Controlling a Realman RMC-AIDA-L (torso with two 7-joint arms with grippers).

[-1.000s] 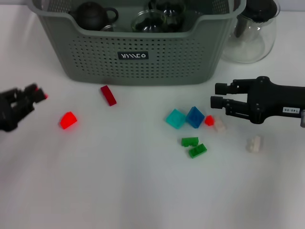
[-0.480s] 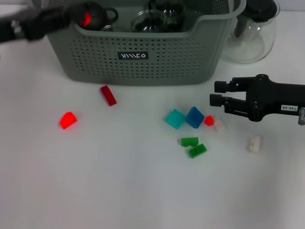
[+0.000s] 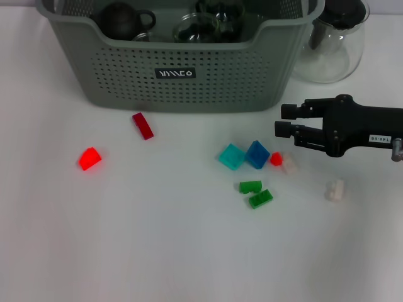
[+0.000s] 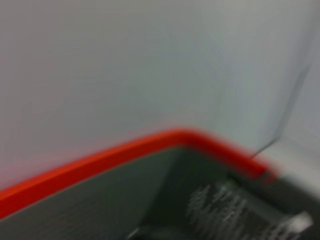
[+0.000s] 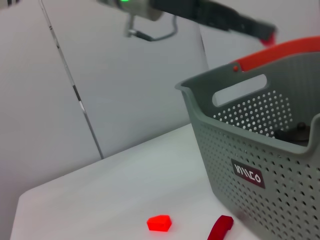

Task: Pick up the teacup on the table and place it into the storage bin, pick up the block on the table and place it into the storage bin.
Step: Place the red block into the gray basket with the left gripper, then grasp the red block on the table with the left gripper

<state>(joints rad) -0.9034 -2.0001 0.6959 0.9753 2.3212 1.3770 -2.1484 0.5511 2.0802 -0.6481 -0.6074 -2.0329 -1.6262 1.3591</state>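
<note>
The grey-green storage bin (image 3: 182,94) (image 5: 250,135) stands at the back of the table. Inside it sit a dark teapot (image 3: 123,19) and a clear glass teacup (image 3: 192,28). Loose blocks lie in front: a red wedge (image 3: 90,158) (image 5: 159,223), a dark red brick (image 3: 143,125) (image 5: 220,229), then cyan (image 3: 232,156), blue (image 3: 257,154), small red (image 3: 276,158), green (image 3: 255,192) and white (image 3: 335,189) ones. My right gripper (image 3: 283,121) hovers open and empty just right of the blue block. The left gripper (image 5: 267,32) shows only in the right wrist view, raised near the bin's far rim.
A clear glass pitcher (image 3: 334,44) with a black lid stands right of the bin. A red-edged grey surface (image 4: 125,150) fills the blurred left wrist view. White table stretches in front of the blocks.
My left arm swept from the table's left edge up over the bin's left corner and then out of the head view. The right gripper crept slightly toward the bin. The blocks stayed put.
</note>
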